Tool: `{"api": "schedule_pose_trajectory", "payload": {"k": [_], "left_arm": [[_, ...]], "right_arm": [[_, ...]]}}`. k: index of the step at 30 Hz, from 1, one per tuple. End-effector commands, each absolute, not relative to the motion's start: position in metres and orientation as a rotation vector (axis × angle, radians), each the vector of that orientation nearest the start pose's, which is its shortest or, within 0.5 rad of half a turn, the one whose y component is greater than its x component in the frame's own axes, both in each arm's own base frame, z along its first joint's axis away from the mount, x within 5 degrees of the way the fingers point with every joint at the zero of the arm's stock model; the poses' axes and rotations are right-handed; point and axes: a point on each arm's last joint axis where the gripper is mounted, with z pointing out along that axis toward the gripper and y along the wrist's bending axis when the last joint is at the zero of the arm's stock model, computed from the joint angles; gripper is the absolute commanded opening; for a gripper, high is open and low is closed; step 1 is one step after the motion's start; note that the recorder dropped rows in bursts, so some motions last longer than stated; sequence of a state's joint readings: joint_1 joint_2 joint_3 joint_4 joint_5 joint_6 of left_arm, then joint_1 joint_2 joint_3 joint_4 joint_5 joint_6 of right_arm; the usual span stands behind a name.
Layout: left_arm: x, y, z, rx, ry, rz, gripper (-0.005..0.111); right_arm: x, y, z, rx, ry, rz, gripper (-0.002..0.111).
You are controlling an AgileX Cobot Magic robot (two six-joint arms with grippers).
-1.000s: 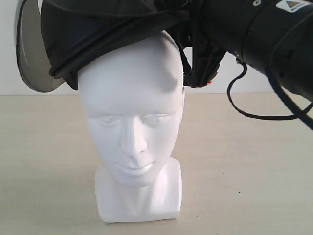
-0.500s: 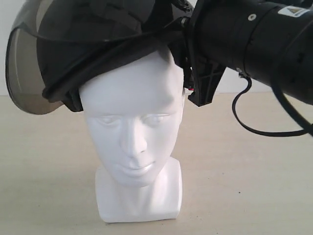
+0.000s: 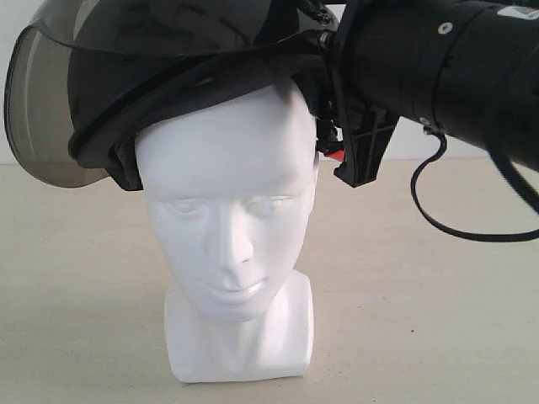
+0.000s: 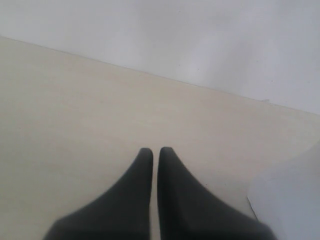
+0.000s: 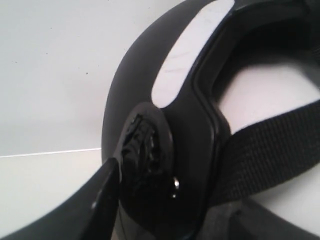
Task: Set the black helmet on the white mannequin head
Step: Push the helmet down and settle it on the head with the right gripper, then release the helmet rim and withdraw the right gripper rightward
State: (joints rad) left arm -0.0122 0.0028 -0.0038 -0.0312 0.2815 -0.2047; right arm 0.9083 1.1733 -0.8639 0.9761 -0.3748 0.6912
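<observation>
Black-shelled helmet [image 3: 177,84]: upper left of the exterior view, tilted, with the crown of the mannequin head [image 3: 227,219] inside its opening; smoky visor [image 3: 38,118] juts out at the far left edge. Mannequin head: white, centre of frame, upright on the beige table [image 3: 438,320], face uncovered. Right gripper [image 3: 330,109]: upper right, clamped on the helmet's rim near the strap [image 5: 270,145]. Left gripper [image 4: 151,155]: fingers nearly together, nothing between them, over the table.

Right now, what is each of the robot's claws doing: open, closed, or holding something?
Left gripper: closed, holding nothing.
Right gripper: closed on the rim of the black helmet.
</observation>
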Motion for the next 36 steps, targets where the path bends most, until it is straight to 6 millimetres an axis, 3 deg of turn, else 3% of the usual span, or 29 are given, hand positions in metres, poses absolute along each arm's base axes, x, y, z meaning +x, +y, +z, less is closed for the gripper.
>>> {"api": "schedule_pose_trajectory", "payload": {"k": [1,7,16,27,32,36], "left_arm": [[0.055,-0.002,0.188,-0.180,1.756,-0.192,0.004],[0.055,-0.002,0.188,-0.180,1.756,-0.192,0.004],[0.055,-0.002,0.188,-0.180,1.756,-0.192,0.004],[0.055,-0.002,0.188,-0.180,1.756,-0.192,0.004],[0.055,-0.002,0.188,-0.180,1.756,-0.192,0.004],[0.055,-0.002,0.188,-0.180,1.756,-0.192,0.004]], "right_arm": [[0.178,0.191,0.360,0.801,1.721,1.617,0.000],[0.171,0.186,0.360,0.740,1.789,1.563,0.000],[0.151,0.149,0.302,0.945,1.864,1.429,0.000],[0.127,0.114,0.296,0.905,1.791,1.443,0.000],[0.110,0.091,0.303,0.644,1.730,1.355,0.000],[0.096,0.092,0.310,0.100,1.748,1.131,0.000]]}}
